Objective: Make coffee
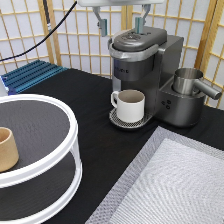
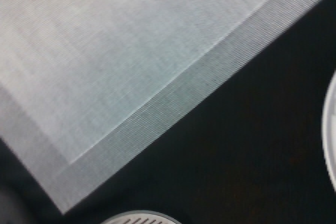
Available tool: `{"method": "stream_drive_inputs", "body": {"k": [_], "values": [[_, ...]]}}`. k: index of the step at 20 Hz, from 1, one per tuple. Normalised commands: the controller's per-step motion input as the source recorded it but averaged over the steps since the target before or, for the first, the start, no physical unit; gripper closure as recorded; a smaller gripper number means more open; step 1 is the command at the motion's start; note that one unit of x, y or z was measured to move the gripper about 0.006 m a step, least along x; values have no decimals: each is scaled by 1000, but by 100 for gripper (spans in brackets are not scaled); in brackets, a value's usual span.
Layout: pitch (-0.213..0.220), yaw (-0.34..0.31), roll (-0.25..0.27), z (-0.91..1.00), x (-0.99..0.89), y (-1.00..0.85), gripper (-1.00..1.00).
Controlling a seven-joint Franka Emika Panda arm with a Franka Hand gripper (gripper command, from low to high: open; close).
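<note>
My gripper (image 1: 121,25) hangs at the exterior view's top, just above the grey coffee machine (image 1: 142,65), whose lid is down. Its two fingers are spread wide with nothing between them. A white handled mug (image 1: 130,105) stands on the machine's round drip tray (image 1: 120,121), under the spout. The coffee pod is not in view in either picture. The wrist view shows only the grey mat (image 2: 112,70), the black tabletop (image 2: 247,150), a sliver of the drip tray (image 2: 139,219) and the turntable's white rim.
A white two-tier turntable (image 1: 60,165) fills the exterior view's left, with a tan handleless cup (image 1: 6,149) on its upper tier. A grey woven mat (image 1: 175,185) lies at the bottom right. A metal frothing jug (image 1: 190,81) sits on the machine's right. A blue rack (image 1: 30,75) lies at the back left.
</note>
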Motion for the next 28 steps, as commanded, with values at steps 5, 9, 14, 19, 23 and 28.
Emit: {"method": "stream_drive_inputs", "body": {"k": [5, 9, 14, 19, 23, 28], "values": [[-75, 330, 112, 53, 0, 39, -100], [-67, 291, 152, 19, -16, 113, -100], [-4, 182, 106, -41, -38, 318, -100], [74, 53, 46, -219, -127, 334, -100], [81, -18, 22, -302, -105, 167, -100], [69, -36, 17, -127, -293, 14, -100]]}}
